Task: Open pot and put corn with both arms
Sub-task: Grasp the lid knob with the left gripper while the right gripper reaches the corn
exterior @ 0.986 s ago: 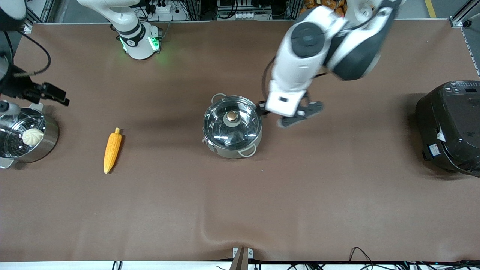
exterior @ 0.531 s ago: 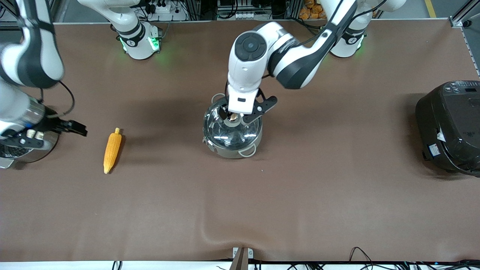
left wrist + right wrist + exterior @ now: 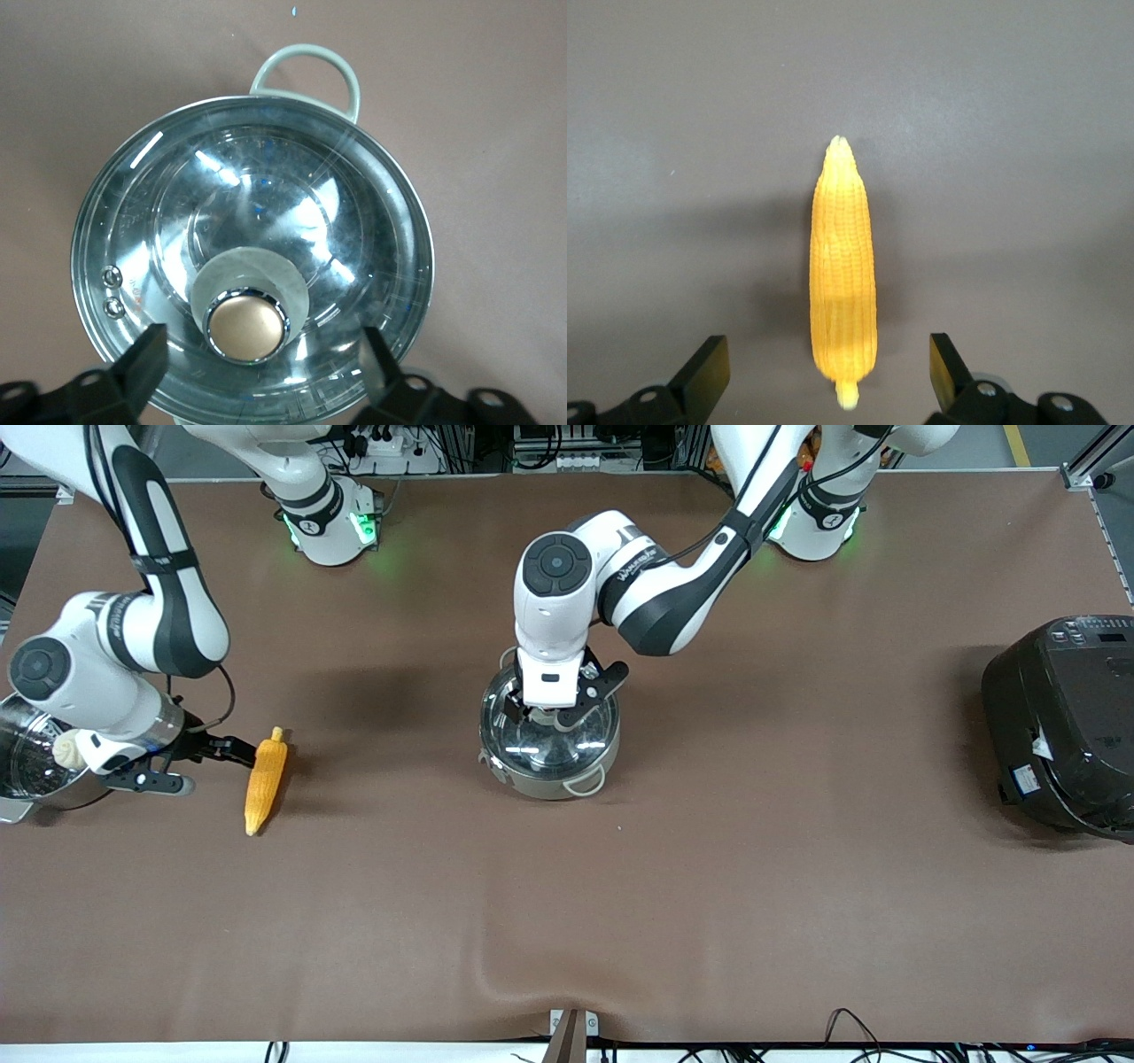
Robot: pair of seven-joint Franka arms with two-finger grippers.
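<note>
The steel pot (image 3: 549, 757) stands mid-table with its glass lid (image 3: 532, 735) on. My left gripper (image 3: 551, 713) is open over the lid. In the left wrist view its gripper (image 3: 259, 359) has one finger on each side of the brass knob (image 3: 246, 325) on the lid (image 3: 266, 204), not touching it. The corn (image 3: 265, 781) lies on the mat toward the right arm's end. My right gripper (image 3: 205, 766) is open well above the corn's thick end. In the right wrist view that gripper (image 3: 826, 367) straddles the stem end of the corn (image 3: 843, 266), with gaps on both sides.
A steel steamer pot (image 3: 22, 775) with a white bun (image 3: 64, 751) stands at the right arm's end, close to the right wrist. A big black cooker (image 3: 1063, 726) stands at the left arm's end. The brown mat (image 3: 620, 903) covers the table.
My left gripper moved from beside the pot to over the lid and came down around the knob. My right gripper moved from over the steamer pot to above the corn's thick end.
</note>
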